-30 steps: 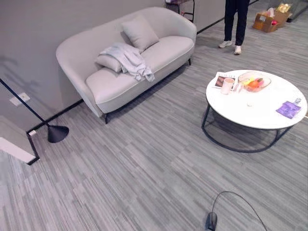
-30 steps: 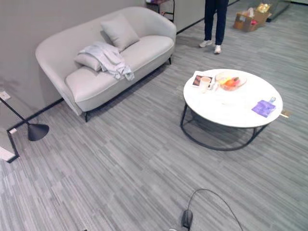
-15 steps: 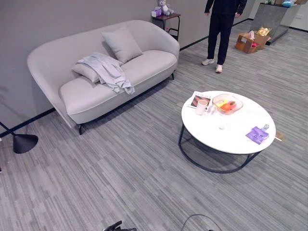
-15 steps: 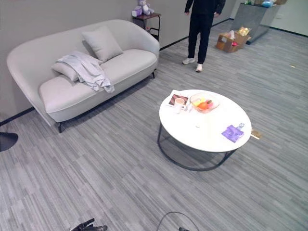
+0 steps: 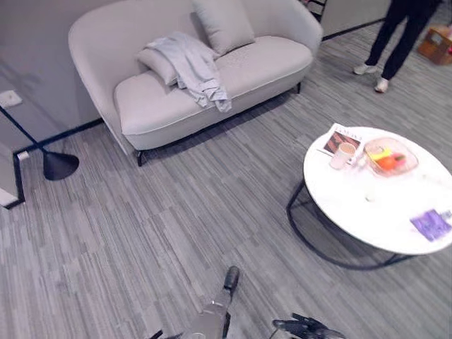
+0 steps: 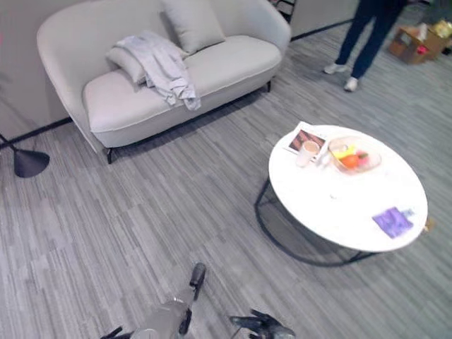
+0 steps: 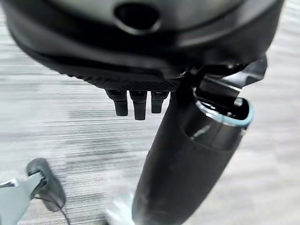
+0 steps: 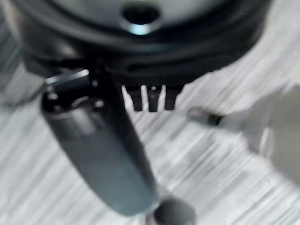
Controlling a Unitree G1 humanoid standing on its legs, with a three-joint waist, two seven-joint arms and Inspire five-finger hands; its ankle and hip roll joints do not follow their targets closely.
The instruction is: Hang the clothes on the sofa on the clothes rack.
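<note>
A light grey garment [image 5: 192,65] lies crumpled over a cushion and the seat of the pale grey sofa [image 5: 169,113] by the wall, well ahead of me. Low in the left eye view, my right hand [image 5: 305,328] hangs above the floor with its fingers spread and nothing in them. My left hand [image 6: 113,332] just shows low in the right eye view. In the left wrist view its fingers [image 7: 135,102] point straight at the floor and hold nothing. The right wrist view shows that hand's fingers [image 8: 152,99] straight too, over bare floor.
A round white coffee table [image 5: 353,212] on a dark frame stands to the right, bearing a cup [image 5: 345,154], a fruit bowl [image 5: 390,157] and a purple item [image 5: 429,224]. A person's legs [image 5: 395,42] stand beyond it. A black floor-lamp base [image 5: 60,166] sits left of the sofa.
The camera has swung and tilted down, so the whole scene has shifted. Both hands have come into view at the lower edge. The garment lies on the sofa as before.
</note>
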